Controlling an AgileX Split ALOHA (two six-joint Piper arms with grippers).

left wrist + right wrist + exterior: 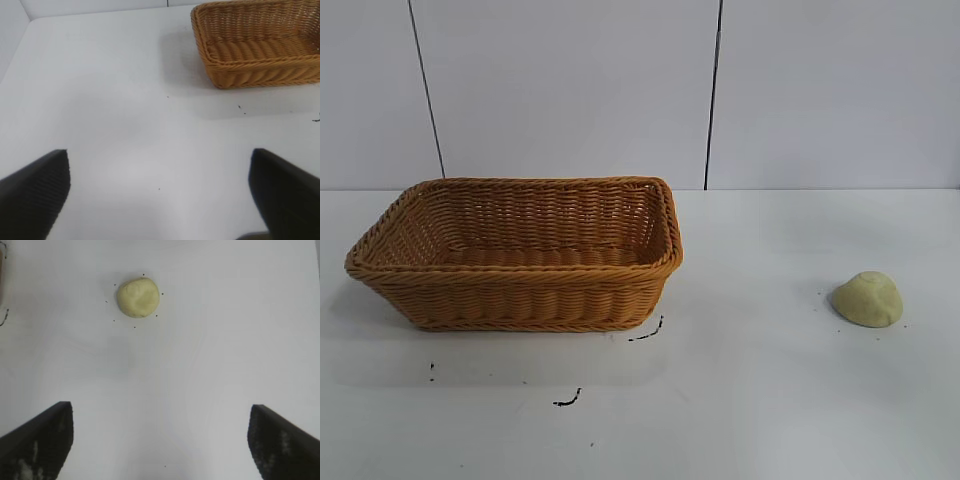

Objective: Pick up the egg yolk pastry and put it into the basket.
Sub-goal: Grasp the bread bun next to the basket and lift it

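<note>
Wide bare bench [770, 400] was seen between the basket [520, 255] at left and the egg yolk pastry [868, 298] at right; the right pincer [160, 440] was spread wide, the left pincer [160, 195] likewise.

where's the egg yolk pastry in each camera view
Exterior view: egg yolk pastry on the table at right, apart from the basket.
Left wrist view: not in it; only the basket shows.
Right wrist view: ahead of the open right claw, untouched.
Shared landmark: the white table.

Basket [260, 50] — cropped at frame edge
</note>
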